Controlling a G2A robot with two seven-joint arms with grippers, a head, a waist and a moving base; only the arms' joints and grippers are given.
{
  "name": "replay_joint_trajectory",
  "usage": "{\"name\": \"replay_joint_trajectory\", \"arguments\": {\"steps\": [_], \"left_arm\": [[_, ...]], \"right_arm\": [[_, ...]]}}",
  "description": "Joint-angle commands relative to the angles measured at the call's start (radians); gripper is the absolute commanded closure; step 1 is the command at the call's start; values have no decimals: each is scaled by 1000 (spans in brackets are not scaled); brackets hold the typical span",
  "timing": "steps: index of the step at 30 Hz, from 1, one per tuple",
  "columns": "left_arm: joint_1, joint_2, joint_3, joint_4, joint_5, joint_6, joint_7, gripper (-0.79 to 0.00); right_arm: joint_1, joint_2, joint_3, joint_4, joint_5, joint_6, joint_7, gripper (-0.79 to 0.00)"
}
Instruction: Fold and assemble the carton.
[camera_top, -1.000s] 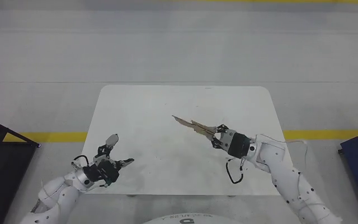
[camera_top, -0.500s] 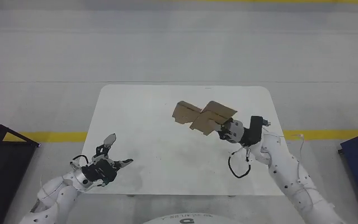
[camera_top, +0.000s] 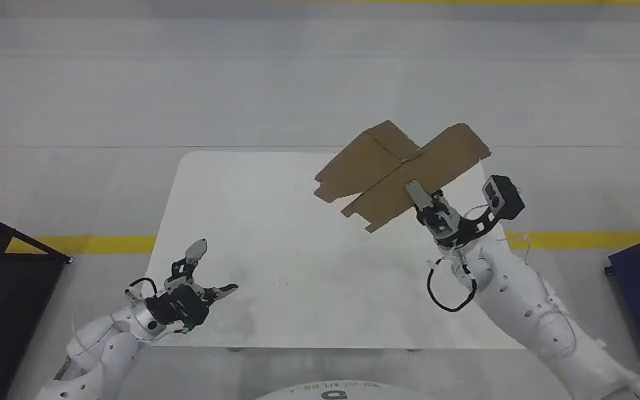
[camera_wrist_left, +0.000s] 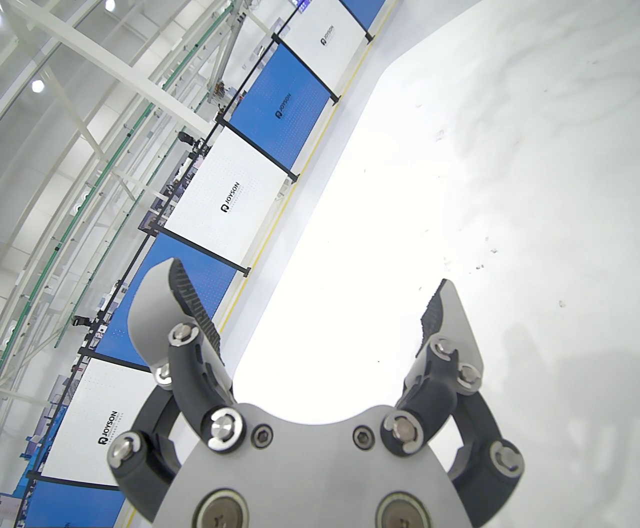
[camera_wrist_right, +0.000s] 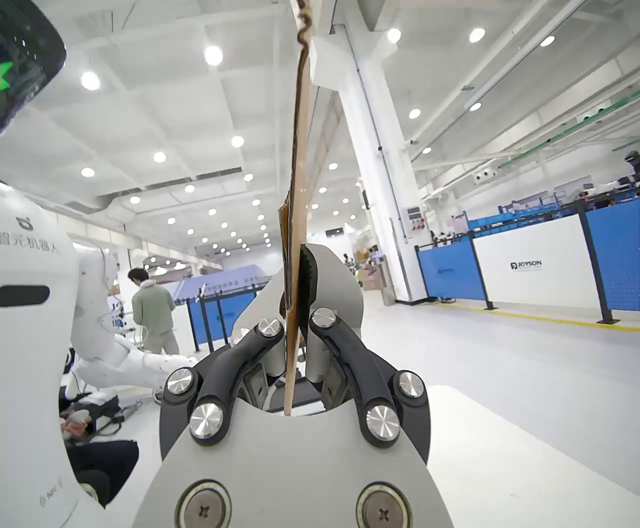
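The carton (camera_top: 400, 170) is a flat brown cardboard blank with spread flaps, held in the air above the table's far right part. My right gripper (camera_top: 414, 190) is shut on its near edge. In the right wrist view the carton (camera_wrist_right: 299, 165) appears edge-on, a thin sheet clamped in the right gripper (camera_wrist_right: 296, 270). My left gripper (camera_top: 205, 268) hovers at the table's near left corner, open with nothing between its fingers. In the left wrist view the left gripper (camera_wrist_left: 310, 295) has its ribbed pads wide apart over bare tabletop.
The white table (camera_top: 270, 240) carries nothing besides faint scuff marks. A yellow floor line (camera_top: 90, 243) runs past both sides of it. A dark object (camera_top: 20, 245) sits on the floor at the far left edge.
My right arm has lifted the carton and swung it up and toward the far right, turning it from edge-on to broad face toward the top camera. The left arm has stayed still.
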Motion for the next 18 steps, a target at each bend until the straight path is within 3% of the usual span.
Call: {"name": "replay_joint_trajectory", "arguments": {"steps": [1, 6, 12, 18], "left_arm": [[0, 0, 0, 0, 0, 0, 0, -785], [0, 0, 0, 0, 0, 0, 0, -785], [0, 0, 0, 0, 0, 0, 0, -785], [0, 0, 0, 0, 0, 0, 0, -785]], "right_arm": [[-1, -1, 1, 0, -28, 0, 0, 0], [1, -4, -12, -4, -14, 0, 41, 0], [120, -5, -134, 5, 396, 0, 240, 0], [151, -9, -118, 55, 441, 0, 277, 0]]}}
